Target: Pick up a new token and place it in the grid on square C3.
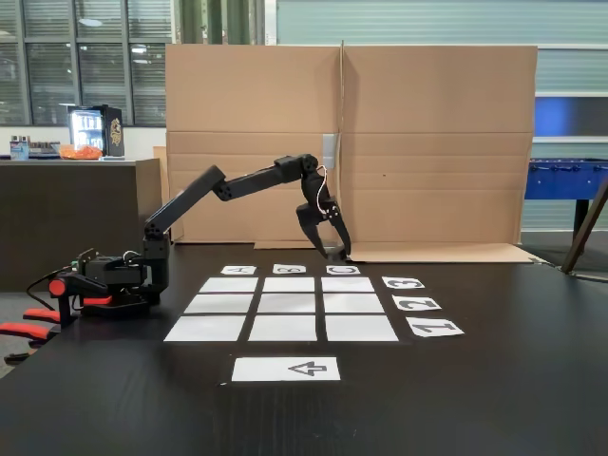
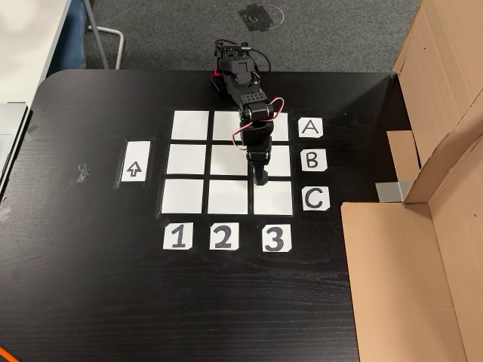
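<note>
Square C3 (image 2: 273, 199) lies under the tool (image 2: 260, 179), fingers apparently pinching something dark.

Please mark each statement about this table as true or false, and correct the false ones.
1. The gripper is at the edge of the corner cell between labels C and 3. True.
2. A black token lies on the middle cell of the grid. False: that cell is bare white.
3. The arrow sheet lies apart from the grid. True.
4. The cardboard lies flat over the grid. False: it stands upright behind the table's far edge.
5. The gripper is above the cell nearest labels A and 1. False: it is at the opposite corner.
</note>
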